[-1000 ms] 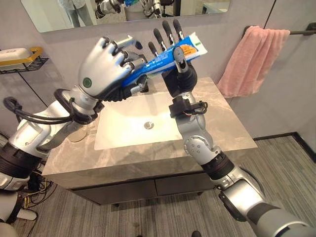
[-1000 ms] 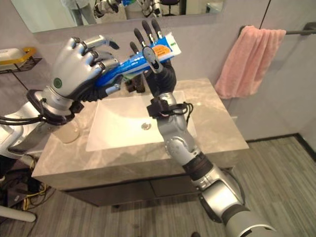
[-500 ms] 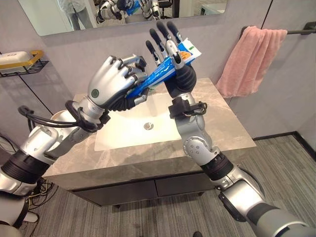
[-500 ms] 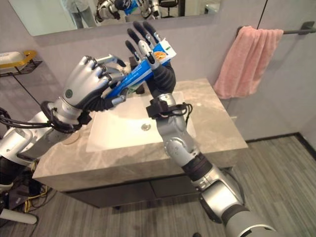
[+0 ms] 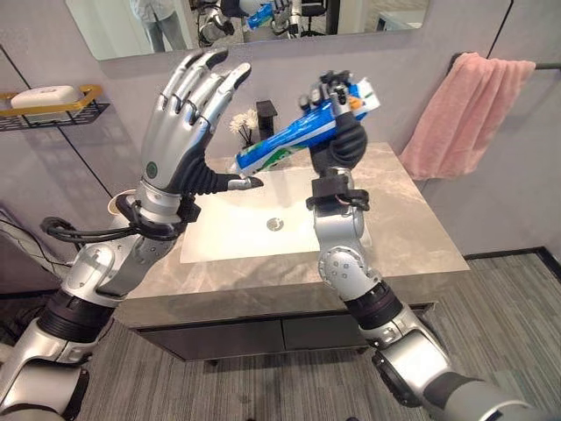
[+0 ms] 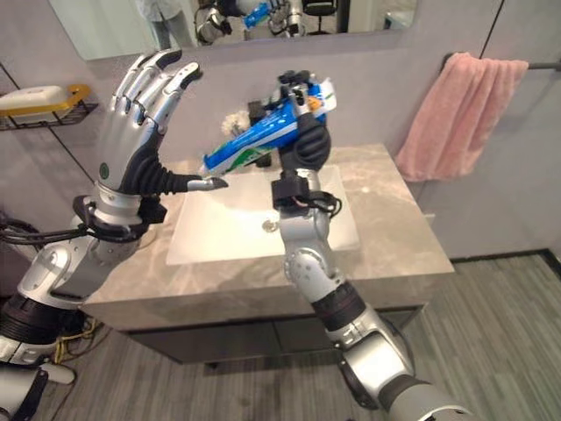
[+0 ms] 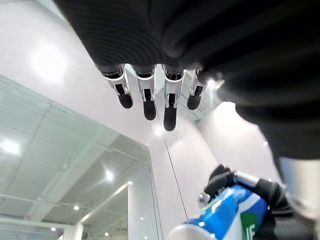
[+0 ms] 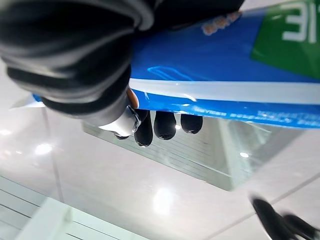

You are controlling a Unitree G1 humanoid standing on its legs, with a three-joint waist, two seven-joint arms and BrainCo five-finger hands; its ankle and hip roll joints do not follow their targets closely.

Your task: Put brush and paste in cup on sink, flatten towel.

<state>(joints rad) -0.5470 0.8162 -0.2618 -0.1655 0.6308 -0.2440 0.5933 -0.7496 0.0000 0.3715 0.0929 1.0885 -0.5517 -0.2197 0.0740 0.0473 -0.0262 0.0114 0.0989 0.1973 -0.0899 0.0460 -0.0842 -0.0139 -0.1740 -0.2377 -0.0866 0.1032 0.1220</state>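
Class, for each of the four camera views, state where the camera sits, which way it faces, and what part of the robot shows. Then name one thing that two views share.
Left eye view: on the head, looking down at the sink; both arms, open left hand, right hand gripping the toothpaste tube.
Right eye view: beside it, facing the same scene; pink towel hangs to the right.
Left wrist view: looks up past straight fingers toward the mirror.
Right wrist view: along curled fingers under the tube.
Shared: both wrist views show the tube.
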